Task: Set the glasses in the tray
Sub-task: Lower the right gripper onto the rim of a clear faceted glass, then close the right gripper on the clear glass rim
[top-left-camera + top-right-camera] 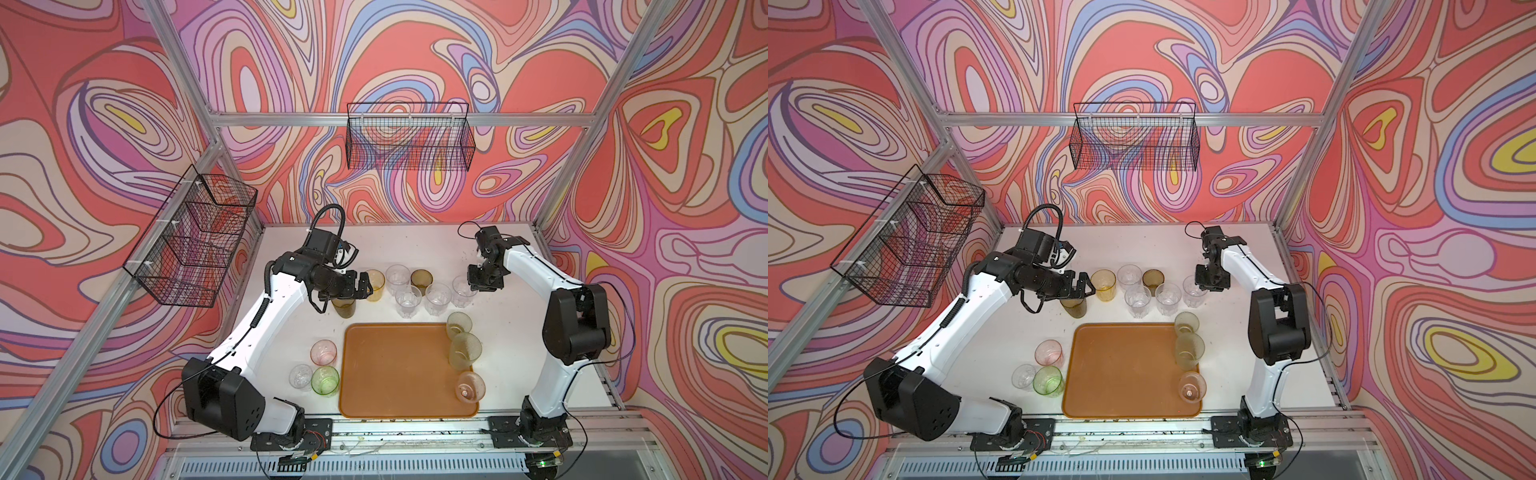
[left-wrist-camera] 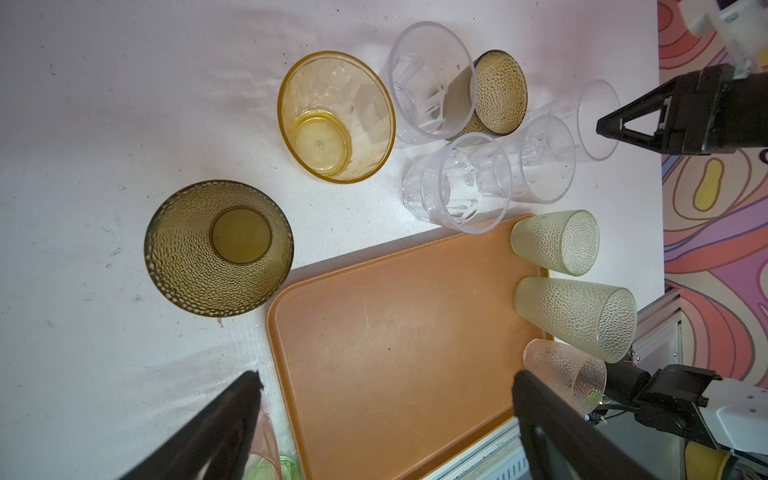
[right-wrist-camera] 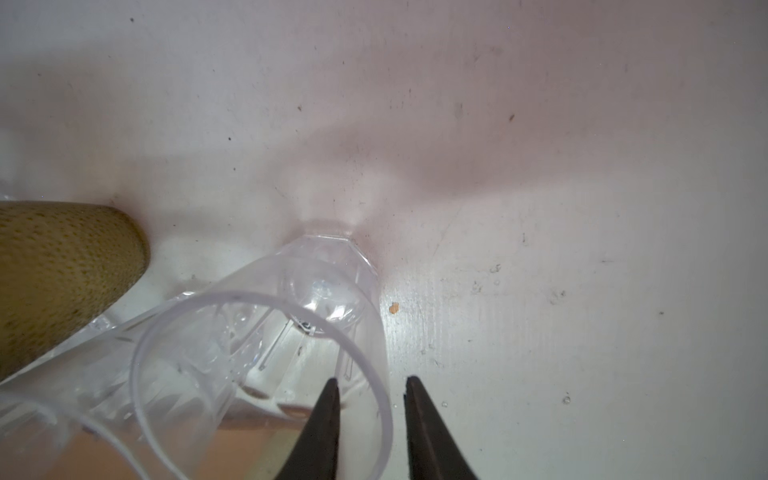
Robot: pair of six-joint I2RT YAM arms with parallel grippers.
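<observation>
Right hand (image 3: 370, 384) stood narrowly parted, fingers (image 3: 320, 415) straddling rim of clear tumbler (image 3: 257, 332) on table (image 1: 415, 249), not pinching. Left hand (image 1: 368, 286) spread wide, empty, above olive tumbler (image 1: 344, 307). Tray (image 1: 395, 374) held two frosted green tumblers (image 1: 465, 353) and pink tumbler (image 1: 470, 386) along right edge.

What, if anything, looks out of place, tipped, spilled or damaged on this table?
Nothing serious: all the glasses stand upright, none spilled or broken. The only oddity is a small orange crumb on the scuffed table, beside the clear glass whose rim the right tool straddles.
</observation>
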